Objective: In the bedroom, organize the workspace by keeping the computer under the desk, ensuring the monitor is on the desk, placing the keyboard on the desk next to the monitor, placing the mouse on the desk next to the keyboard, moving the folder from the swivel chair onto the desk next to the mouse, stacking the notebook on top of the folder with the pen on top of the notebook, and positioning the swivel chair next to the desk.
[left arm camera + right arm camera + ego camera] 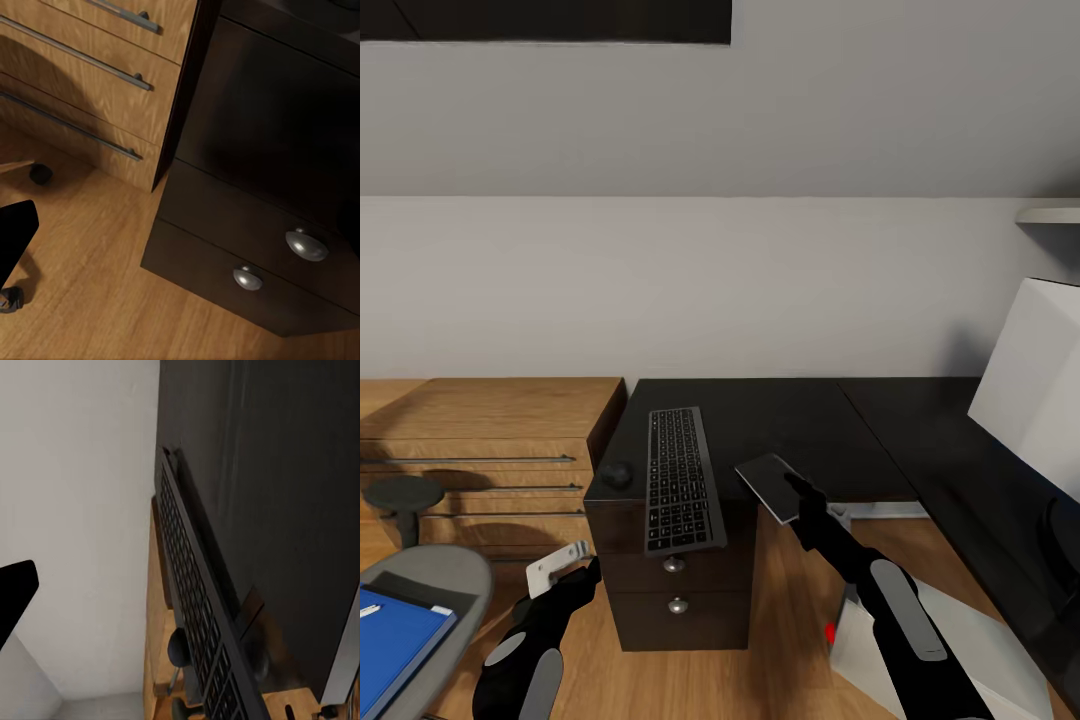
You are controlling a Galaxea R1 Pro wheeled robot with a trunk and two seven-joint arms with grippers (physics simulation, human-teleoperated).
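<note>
Desk [800,420]: long black L-shaped top against the white wall, its drawer block at the near left end, two silver knobs showing in the head view.
Keyboard [680,478]: lies lengthwise on the desk's left end, its near edge reaching past the front edge above the drawers.
Mouse [616,474]: small black lump on the desk corner, just left of the keyboard.
Notebook [772,486]: thin grey rectangle at the desk's front edge, right of the keyboard — tilted, not held.
Right gripper [798,492]: fingers open at the notebook's right side, arm reaching up from the lower right.
Left gripper [575,572]: low beside the drawer block, in front of the oak chest; whether its fingers are apart or together cannot be told.
Folder [395,648]: bright blue, lying on the swivel chair's seat at lower left.
Pen [368,610]: whitish stick resting on the folder.
Swivel chair [445,575]: grey seat, well left of the desk.
Monitor [1032,370]: white back showing, at the right — on the desk's far wing.
Computer [960,640]: light grey case on the floor under the desk's right side, red light facing left.
Oak chest [480,450]: touching the desk's left side.
</note>
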